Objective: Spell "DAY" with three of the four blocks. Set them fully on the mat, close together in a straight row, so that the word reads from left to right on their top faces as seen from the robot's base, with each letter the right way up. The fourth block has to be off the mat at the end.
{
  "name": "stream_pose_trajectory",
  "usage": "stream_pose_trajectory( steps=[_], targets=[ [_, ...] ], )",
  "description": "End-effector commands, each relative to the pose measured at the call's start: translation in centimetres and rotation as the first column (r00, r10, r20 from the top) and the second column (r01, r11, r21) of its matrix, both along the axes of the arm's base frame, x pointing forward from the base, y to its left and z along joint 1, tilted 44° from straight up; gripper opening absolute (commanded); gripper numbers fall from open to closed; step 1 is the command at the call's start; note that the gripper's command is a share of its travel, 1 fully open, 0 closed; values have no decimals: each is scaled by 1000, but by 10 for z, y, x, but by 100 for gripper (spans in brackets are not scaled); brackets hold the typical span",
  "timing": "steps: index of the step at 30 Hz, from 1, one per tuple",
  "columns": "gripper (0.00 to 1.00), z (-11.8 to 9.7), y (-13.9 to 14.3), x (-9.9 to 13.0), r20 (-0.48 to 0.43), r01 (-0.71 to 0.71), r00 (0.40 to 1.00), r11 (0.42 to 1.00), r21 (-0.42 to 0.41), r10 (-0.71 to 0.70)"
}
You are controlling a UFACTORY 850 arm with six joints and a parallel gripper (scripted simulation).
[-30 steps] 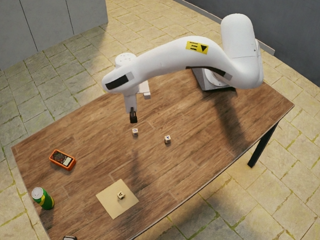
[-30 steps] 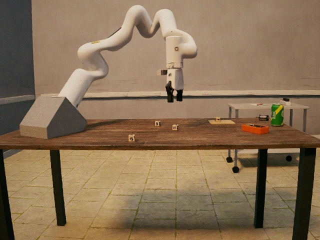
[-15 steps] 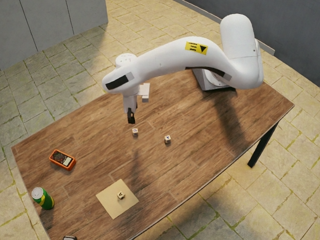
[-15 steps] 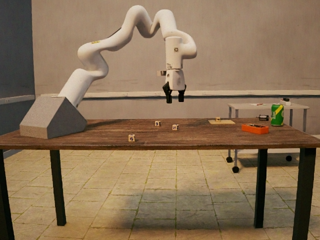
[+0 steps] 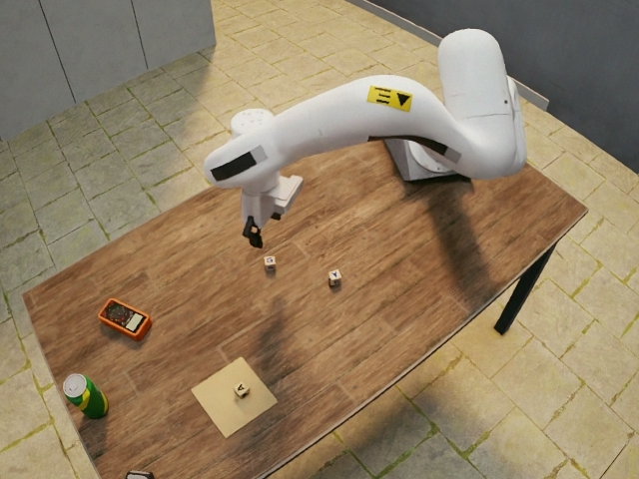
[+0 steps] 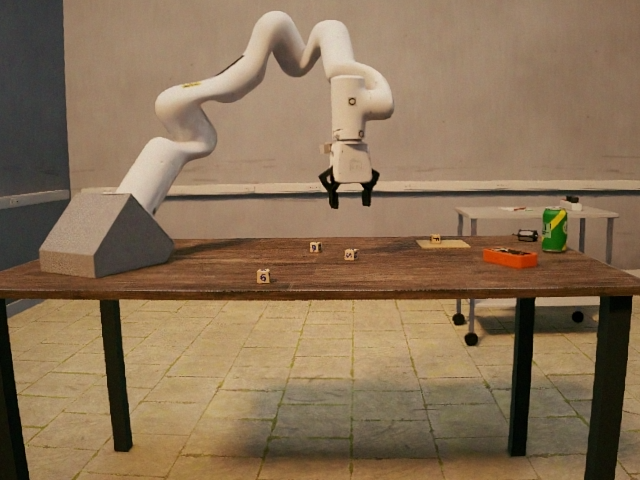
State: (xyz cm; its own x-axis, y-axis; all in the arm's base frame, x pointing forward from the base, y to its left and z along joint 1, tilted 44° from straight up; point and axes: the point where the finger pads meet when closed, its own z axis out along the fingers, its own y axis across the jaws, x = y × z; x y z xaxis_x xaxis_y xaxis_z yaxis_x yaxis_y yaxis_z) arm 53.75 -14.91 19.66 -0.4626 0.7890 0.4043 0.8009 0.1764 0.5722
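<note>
Hovering wide open and empty, gripper (image 6: pixel 349 198) high above G block (image 5: pixel 269 262), A block (image 5: pixel 241 389) on mat (image 5: pixel 217 407)

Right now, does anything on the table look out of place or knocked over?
Nothing looks spilled or damaged. The can stands upright, one block sits on the mat, and the others lie scattered off it. The open hand holds nothing.
</note>
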Motion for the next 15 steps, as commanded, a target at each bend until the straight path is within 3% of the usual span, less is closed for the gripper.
stream_pose_trajectory(
  steps=[1,15],
  targets=[
    [100,0,0,1,-60,61,996,998,30,-60],
    [100,-4,3,3,-296,340,909,933,121,-293]
  ],
)
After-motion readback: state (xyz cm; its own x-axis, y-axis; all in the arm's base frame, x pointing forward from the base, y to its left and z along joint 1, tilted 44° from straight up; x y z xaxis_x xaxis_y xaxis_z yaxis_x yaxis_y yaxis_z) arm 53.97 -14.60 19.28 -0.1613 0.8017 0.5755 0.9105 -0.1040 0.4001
